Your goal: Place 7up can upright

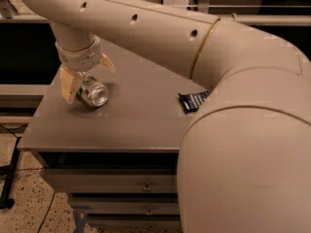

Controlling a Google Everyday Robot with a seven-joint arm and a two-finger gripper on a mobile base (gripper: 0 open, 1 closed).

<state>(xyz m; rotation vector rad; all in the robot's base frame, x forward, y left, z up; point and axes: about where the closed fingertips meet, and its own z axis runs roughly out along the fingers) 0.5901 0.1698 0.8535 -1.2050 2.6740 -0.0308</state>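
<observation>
The 7up can (94, 92) lies on its side near the left end of the grey table top (141, 123), its shiny metal end facing the camera. My gripper (89, 82) reaches down from the arm at the upper left and straddles the can. Its two tan fingers are spread. The near finger (68, 84) is just off the can's left side. The far finger (107, 62) stands behind the can, apart from it. The can rests on the table.
A flat dark blue packet (194, 100) lies on the table to the right, partly hidden by my arm (243, 144), which fills the right foreground. Drawers (146, 186) sit below the front edge. The table's left edge is close to the can.
</observation>
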